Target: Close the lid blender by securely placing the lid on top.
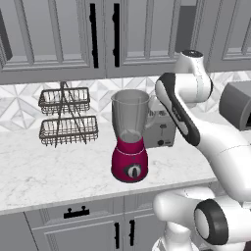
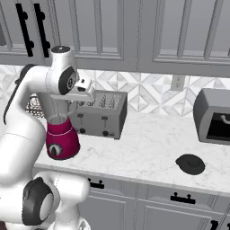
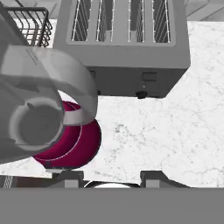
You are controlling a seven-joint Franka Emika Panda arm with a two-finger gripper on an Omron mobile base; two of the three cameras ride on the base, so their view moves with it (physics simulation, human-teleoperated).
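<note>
Right base view shows the small flat dark grey-black lid (image 2: 190, 164) lying on the white marble counter (image 2: 143, 148), well to the right of the boxy silver toaster (image 2: 99, 114) and apart from the arm. Standing at the counter's front edge, just left of the toaster, is the tall blender with crimson-magenta base and clear grey jar (image 1: 129, 137), its rim uncovered. Above it, the gripper (image 3: 111, 177) has its fingers spread open, holding nothing.
</note>
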